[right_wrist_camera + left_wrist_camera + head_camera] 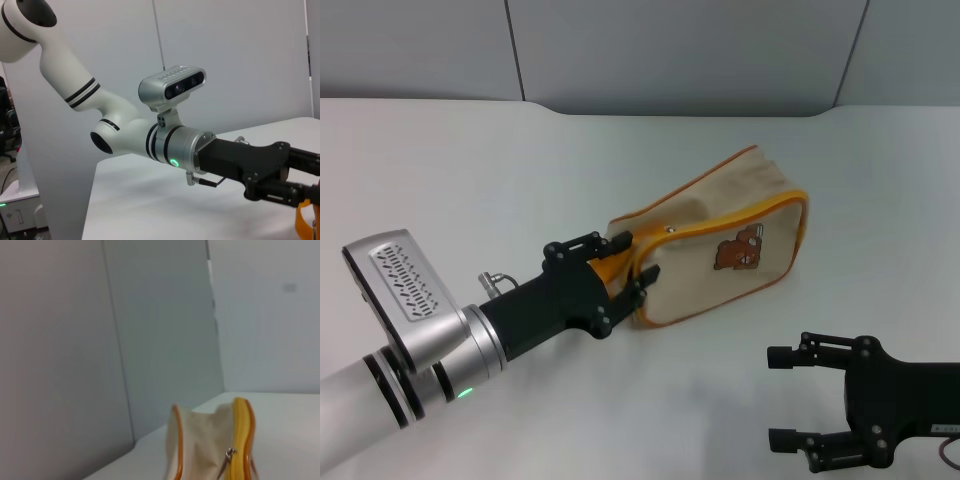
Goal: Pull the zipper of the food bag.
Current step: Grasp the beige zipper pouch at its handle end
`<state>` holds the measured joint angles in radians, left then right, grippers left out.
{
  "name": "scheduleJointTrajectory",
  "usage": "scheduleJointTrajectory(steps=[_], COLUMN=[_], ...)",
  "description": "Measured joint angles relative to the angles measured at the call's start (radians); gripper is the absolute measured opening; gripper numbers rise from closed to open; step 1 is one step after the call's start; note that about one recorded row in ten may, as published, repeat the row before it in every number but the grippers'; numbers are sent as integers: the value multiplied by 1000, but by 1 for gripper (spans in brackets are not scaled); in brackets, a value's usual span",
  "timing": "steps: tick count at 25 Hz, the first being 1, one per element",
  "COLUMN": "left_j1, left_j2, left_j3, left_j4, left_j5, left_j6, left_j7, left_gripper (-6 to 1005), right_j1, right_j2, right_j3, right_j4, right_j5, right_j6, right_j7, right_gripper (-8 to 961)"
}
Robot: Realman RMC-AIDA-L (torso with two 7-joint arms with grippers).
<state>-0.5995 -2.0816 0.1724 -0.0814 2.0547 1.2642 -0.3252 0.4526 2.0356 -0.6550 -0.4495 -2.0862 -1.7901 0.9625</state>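
Left gripper [620, 275] extended forward, fingers still mostly open; right gripper [782, 398] low, fingers spread.

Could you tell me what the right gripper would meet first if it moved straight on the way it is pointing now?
Probably the left arm: the right gripper points toward the robot's left across bare table, passing nearer the robot than the food bag; depth is uncertain.

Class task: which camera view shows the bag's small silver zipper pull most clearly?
The left wrist view: the zipper pull hangs beside the yellow zipper. The head view shows it only as a tiny speck; the right wrist view shows none.
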Motion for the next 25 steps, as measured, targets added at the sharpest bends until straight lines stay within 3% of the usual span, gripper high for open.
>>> scheduleJointTrajectory(steps=[15,19,25], left_j1=[-10,-3,47], left_j2=[1,7,14], left_j3=[-10,-2,1], left_j4=[-20,20,237], left_j5=[12,37,146], left_j6=[-5,53,242], left_j7=[-17,-90,-300], left_gripper=[228,147,128], right_j1=[-2,-1,7], right_j2=[3,3,2], right_j3=[0,2,28], right_j4=[0,0,-1], right_j5=[2,5,66], right_j6=[-10,-20,-75], right_j7=[2,2,2], right_gripper=[760,756,751])
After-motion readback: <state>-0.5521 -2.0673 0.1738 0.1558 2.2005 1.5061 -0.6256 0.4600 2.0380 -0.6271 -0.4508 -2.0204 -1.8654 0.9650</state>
